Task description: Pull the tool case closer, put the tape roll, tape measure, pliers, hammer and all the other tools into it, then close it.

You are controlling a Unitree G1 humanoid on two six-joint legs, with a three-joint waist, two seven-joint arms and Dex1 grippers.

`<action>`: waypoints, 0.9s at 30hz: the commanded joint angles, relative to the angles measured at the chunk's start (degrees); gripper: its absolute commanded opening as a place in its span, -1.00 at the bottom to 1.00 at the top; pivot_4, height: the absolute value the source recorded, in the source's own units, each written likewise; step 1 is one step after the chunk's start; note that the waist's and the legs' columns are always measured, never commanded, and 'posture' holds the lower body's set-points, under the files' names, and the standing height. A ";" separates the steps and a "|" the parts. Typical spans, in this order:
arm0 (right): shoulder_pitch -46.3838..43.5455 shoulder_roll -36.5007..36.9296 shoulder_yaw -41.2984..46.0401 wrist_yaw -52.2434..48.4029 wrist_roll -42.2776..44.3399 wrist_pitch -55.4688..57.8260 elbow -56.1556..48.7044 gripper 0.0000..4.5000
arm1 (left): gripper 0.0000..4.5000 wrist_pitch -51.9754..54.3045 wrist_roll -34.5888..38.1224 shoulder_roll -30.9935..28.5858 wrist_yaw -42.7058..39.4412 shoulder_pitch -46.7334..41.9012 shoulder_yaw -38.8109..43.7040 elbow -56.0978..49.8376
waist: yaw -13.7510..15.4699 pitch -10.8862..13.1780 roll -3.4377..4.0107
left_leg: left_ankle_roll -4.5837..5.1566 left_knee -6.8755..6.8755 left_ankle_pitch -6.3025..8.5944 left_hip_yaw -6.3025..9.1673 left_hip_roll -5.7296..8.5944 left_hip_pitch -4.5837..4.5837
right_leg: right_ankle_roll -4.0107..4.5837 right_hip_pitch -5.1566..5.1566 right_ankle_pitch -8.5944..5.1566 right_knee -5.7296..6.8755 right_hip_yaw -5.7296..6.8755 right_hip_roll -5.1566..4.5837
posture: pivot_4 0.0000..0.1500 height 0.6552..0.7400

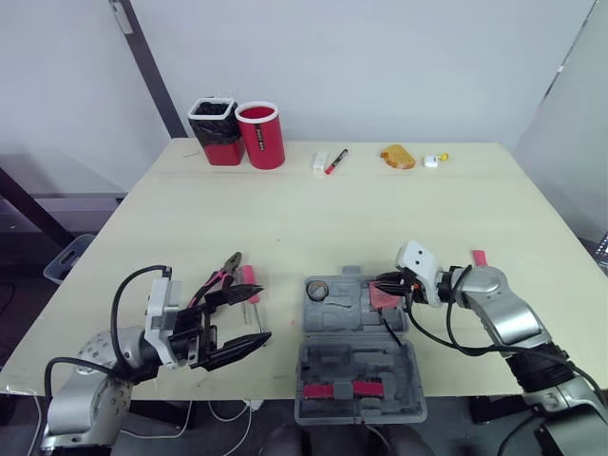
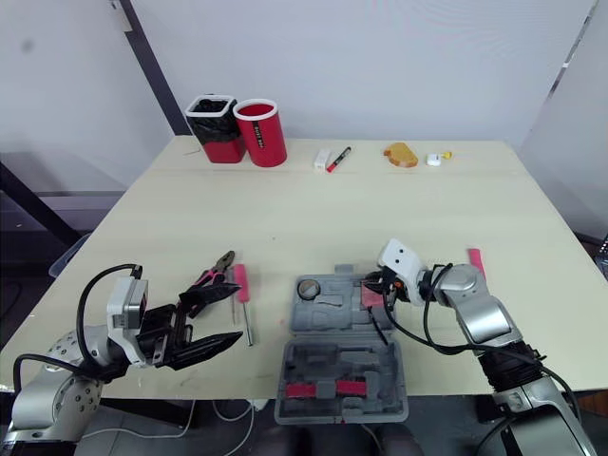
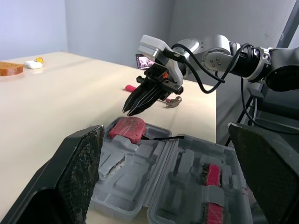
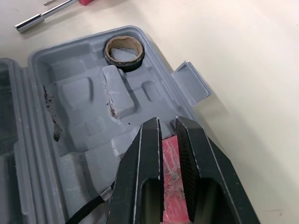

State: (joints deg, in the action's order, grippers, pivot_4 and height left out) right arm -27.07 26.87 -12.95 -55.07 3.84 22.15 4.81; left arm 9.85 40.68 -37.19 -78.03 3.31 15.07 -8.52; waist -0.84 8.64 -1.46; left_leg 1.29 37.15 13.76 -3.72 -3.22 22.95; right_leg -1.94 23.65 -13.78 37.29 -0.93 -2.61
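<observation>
Here, the tool case (image 1: 342,323), a grey moulded-plastic shell with recessed pockets, lies open at the near side of the pale wood-grain table (image 1: 380,209), its nearer half reaching out over the table's front edge. The tape roll (image 1: 316,289), a short ring with a brown core, sits in the far left pocket. The tape measure (image 3: 127,129), a rounded red block, lies in the far right pocket, with a thin black cord trailing across the tray. The right jaws hover just above the tape measure, apart from it, drawn nearly together with only a slit between them and holding nothing. The left jaws stand wide and empty, well above the table to the left of the case; their inner faces are black and rough. Just beyond them lie the pliers (image 1: 220,275), pink-handled with a dark head. Between the pliers and the case lies a driver (image 1: 249,278) with a pink grip and a bright steel shaft. The hammer (image 3: 173,101), steel-headed with a red handle, lies on the table to the right of the case, past the right arm. Two red strips (image 1: 334,389) sit in the case's nearer half. Open tabletop stretches from the case to the far edge, where a red cup (image 1: 261,135), a black-lined bin (image 1: 217,131) and a marker (image 1: 335,161) stand in a row.
</observation>
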 commanded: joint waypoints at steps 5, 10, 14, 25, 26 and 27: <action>0.11 0.13 0.73 0.70 1.03 -1.80 0.17 -0.01 | 1.00 0.16 0.39 -0.59 -0.11 -0.02 0.15 -1.16 | -0.02 0.00 0.00 | 0.00 0.00 0.00 0.00 0.00 0.00 | 0.00 0.00 0.00 0.00 0.00 0.00 | 1.00 1.00; 0.33 0.42 0.31 0.48 0.82 -2.81 1.09 -0.01 | 1.00 0.23 0.36 -0.54 -0.04 -0.07 0.12 -1.18 | 0.00 0.00 0.00 | 0.00 0.00 0.00 0.00 0.00 0.00 | 0.00 0.00 0.00 0.00 0.00 0.00 | 1.00 1.00; 0.82 0.58 -0.25 0.21 0.21 -4.88 3.00 -0.01 | 1.00 0.21 0.20 -0.35 0.12 -0.16 0.03 -1.15 | 0.00 0.00 0.00 | 0.00 0.00 0.00 0.00 0.00 0.00 | 0.00 0.00 0.00 0.00 0.00 0.00 | 1.00 1.00; 1.05 -0.73 -0.12 1.23 0.28 -6.61 4.16 -0.01 | 1.00 0.16 0.07 -0.31 0.42 -0.37 -0.07 -1.13 | -0.01 0.00 0.00 | 0.00 0.00 0.00 0.00 0.00 0.00 | 0.00 0.00 0.00 0.00 -0.01 0.00 | 1.00 1.00; 1.10 -0.79 -0.03 1.28 0.38 -6.54 4.12 -0.01 | 1.00 0.19 0.06 -0.32 0.43 -0.41 -0.11 -1.14 | -0.01 0.00 0.00 | 0.00 0.00 0.00 0.00 0.00 0.00 | 0.00 0.00 0.00 0.00 -0.01 0.00 | 1.00 1.00; 1.15 -0.86 0.03 1.37 0.41 -6.47 4.04 -0.24 | 1.00 0.23 0.08 -0.33 0.44 -0.44 -0.14 -1.17 | -0.01 0.00 0.00 | 0.00 0.00 0.00 0.00 0.00 0.00 | 0.00 0.00 0.00 0.00 -0.01 0.01 | 1.00 1.00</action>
State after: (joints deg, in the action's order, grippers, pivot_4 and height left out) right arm -25.70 26.01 -13.25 -53.51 3.51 16.19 10.00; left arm 10.30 40.62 -37.19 -77.58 3.20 14.97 -8.52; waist -0.85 8.64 -1.46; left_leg 1.29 37.15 13.75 -3.72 -3.22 22.95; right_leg -1.94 23.65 -13.78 37.29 -0.93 -2.60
